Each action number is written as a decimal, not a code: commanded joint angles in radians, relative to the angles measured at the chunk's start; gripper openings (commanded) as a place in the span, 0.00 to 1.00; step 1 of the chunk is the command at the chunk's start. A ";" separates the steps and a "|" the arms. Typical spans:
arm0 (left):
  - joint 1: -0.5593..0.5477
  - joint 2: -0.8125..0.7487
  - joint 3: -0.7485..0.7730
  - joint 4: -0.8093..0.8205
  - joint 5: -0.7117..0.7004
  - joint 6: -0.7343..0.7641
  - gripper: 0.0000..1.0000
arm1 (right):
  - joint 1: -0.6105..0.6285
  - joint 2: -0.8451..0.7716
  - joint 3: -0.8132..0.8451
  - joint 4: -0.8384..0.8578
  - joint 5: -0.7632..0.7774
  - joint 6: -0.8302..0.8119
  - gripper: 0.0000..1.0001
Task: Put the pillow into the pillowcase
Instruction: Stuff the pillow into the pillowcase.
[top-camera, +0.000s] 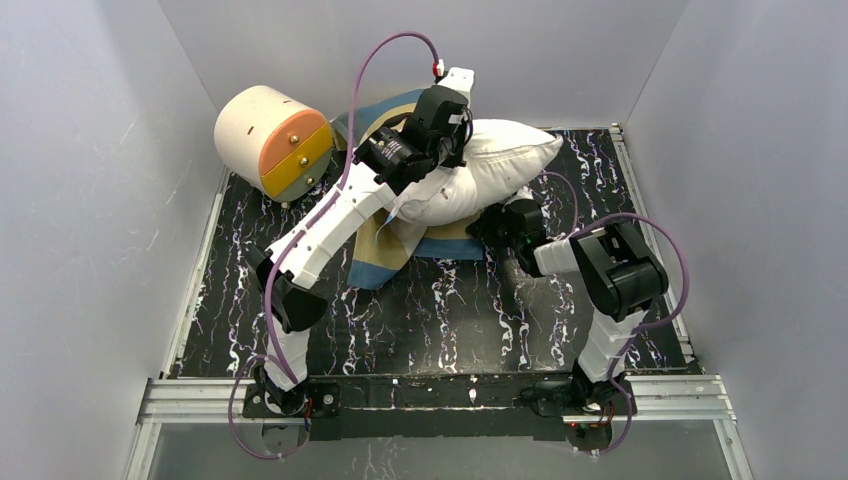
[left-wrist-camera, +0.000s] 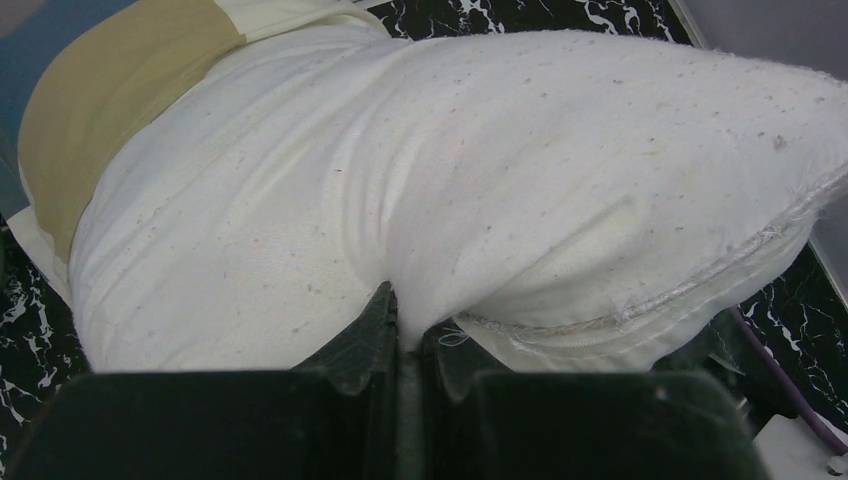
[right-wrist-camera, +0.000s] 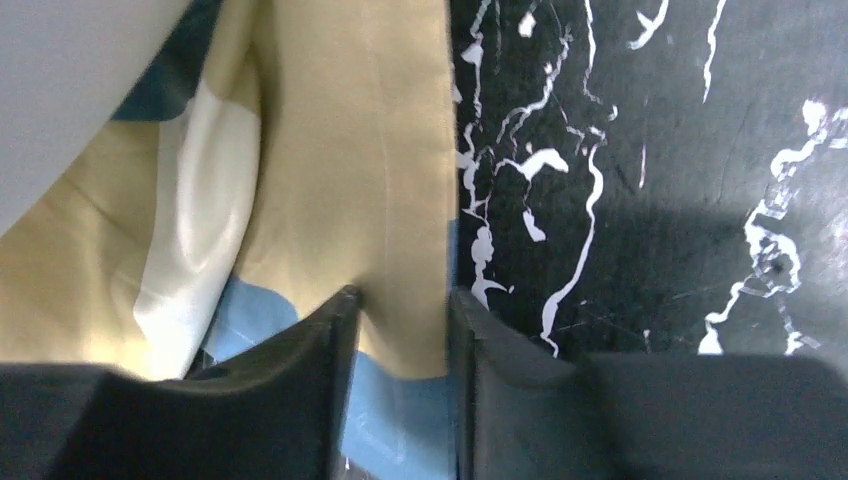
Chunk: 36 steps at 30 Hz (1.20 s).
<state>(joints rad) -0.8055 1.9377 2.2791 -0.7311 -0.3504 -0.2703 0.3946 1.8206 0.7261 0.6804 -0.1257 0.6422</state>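
Two end effectors share this step. The left end effector (left-wrist-camera: 405, 312) is pinched tight on a fold of the large plump white stuffed pillow (left-wrist-camera: 520, 170). The pillow is held up off the black white-veined surface (top-camera: 430, 310), partly over the thin blue, tan and cream block-patterned pillowcase (right-wrist-camera: 330, 150). Beneath the pillow's near side, the right end effector (right-wrist-camera: 400, 300) stands partly wide, its jaws astride the pillowcase's tan hem. I judge it should pinch only the top layer and lift to gape the mouth. The left can then feed a pillow corner in without dragging the cloth.

Pale grey walls (top-camera: 90, 150); black white-veined tabletop (top-camera: 420, 320)
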 joint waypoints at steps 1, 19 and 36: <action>0.046 -0.071 0.011 0.056 -0.101 -0.004 0.00 | 0.024 0.022 0.020 0.006 0.118 -0.007 0.27; 0.088 -0.219 -0.387 0.184 -0.189 0.123 0.00 | -0.323 -0.599 0.069 -0.930 -0.107 -0.119 0.01; 0.077 -0.421 -0.787 0.284 0.424 -0.027 0.58 | -0.497 -0.513 0.326 -1.154 -0.169 -0.223 0.39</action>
<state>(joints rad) -0.7605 1.5326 1.3682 -0.4500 0.0658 -0.3393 -0.0814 1.3361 0.9409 -0.3649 -0.2859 0.4629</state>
